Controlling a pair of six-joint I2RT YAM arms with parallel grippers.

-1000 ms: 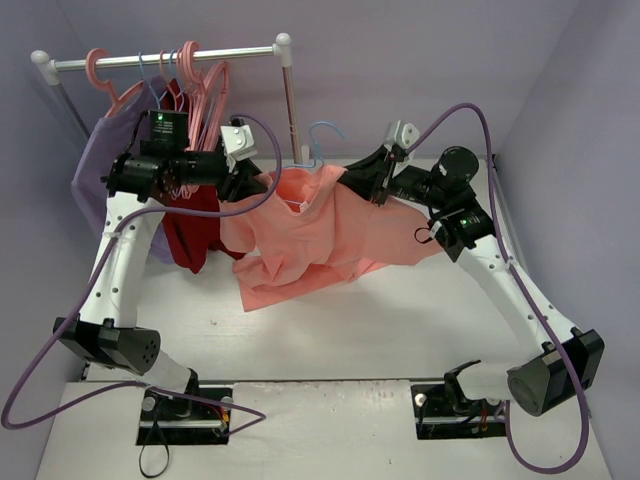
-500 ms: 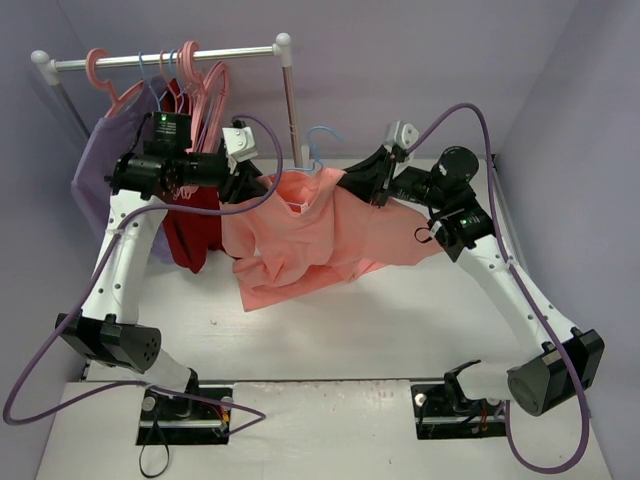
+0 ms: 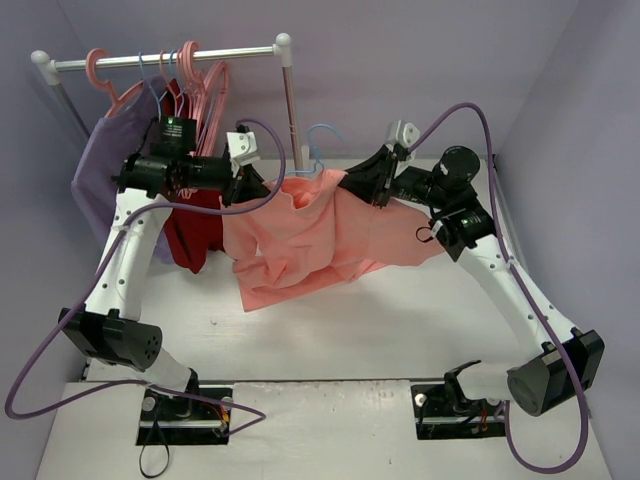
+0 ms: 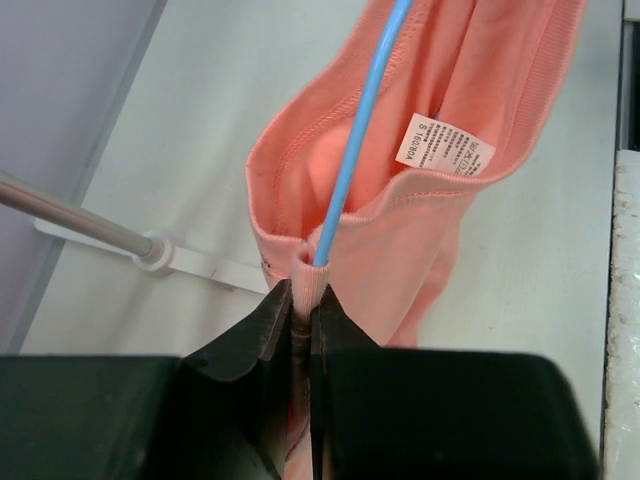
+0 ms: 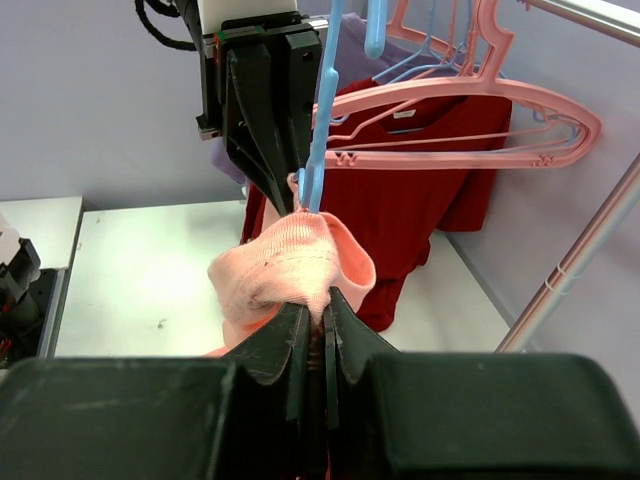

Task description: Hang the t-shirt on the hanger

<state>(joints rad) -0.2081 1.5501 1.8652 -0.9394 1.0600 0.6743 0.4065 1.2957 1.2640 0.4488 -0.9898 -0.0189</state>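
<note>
The salmon t-shirt [image 3: 320, 235] hangs stretched between both grippers above the table, its lower part bunched on the surface. My left gripper [image 3: 264, 184] is shut on the ribbed collar edge [image 4: 305, 275], right beside the light-blue wire of the hanger [image 4: 360, 130], which runs into the neck opening. My right gripper [image 3: 347, 181] is shut on a wad of the same t-shirt [image 5: 290, 260]. The hanger's wire [image 5: 322, 100] rises just behind that wad, and its hook [image 3: 324, 134] pokes up above the collar. A white size label [image 4: 445, 147] shows inside the neck.
A clothes rack [image 3: 170, 56] stands at the back left with pink plastic hangers [image 3: 205, 85], a dark red garment [image 3: 195, 230] and a lavender shirt [image 3: 100, 170]. Its right post [image 3: 290, 105] is close behind the t-shirt, and its foot [image 4: 150, 250] lies on the table.
My left gripper has closed on the t-shirt's collar and shifted slightly down. The right gripper has kept its grip and place.
</note>
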